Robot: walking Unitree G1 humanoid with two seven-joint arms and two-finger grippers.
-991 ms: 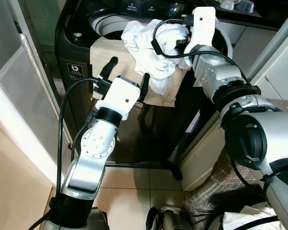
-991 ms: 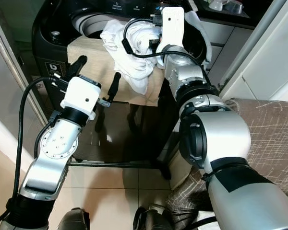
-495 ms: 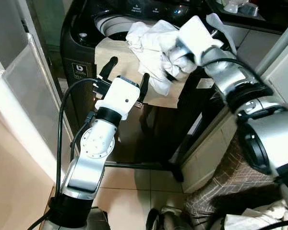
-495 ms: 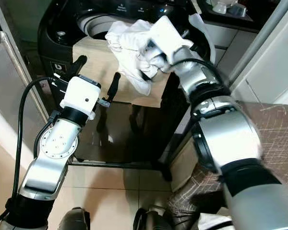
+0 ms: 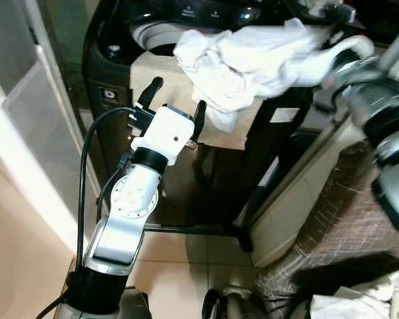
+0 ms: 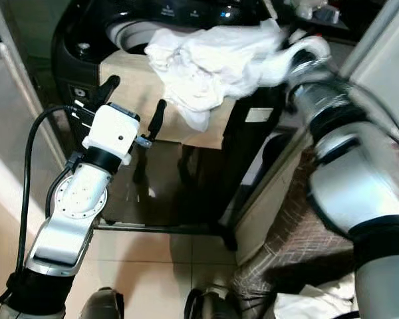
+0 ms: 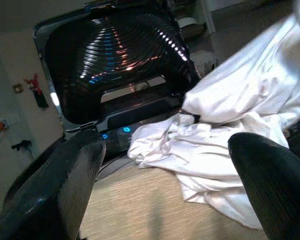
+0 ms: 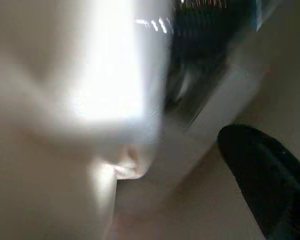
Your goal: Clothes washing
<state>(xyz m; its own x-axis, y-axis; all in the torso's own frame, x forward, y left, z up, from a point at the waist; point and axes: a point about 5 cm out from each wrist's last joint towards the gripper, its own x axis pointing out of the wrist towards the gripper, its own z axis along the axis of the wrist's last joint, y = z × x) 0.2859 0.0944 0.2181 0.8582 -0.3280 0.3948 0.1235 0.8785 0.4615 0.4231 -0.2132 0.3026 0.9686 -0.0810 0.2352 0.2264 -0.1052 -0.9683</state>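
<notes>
A black top-load washing machine (image 5: 106, 60) stood in the upper left of the head views, lid up, above a tiled floor (image 5: 186, 266), with the white laundry (image 5: 243, 63) draped over its beige-covered front edge at upper centre. Since the earlier frame the right gripper (image 5: 349, 50) had swung from over the pile to the upper right, blurred, trailing a stretch of cloth; its grip could not be told. The left wrist view showed the ribbed lid underside (image 7: 120, 55) and the left gripper (image 5: 173, 109) spread open, empty, just before the pile.

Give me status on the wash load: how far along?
Done: washing machine lid is open. In hand: the white laundry is bunched on the machine's rim, partly hanging down its front; the blurred right arm is at the cloth. Left gripper is open, below the pile. Left: getting the laundry into the drum, closing the lid.
</notes>
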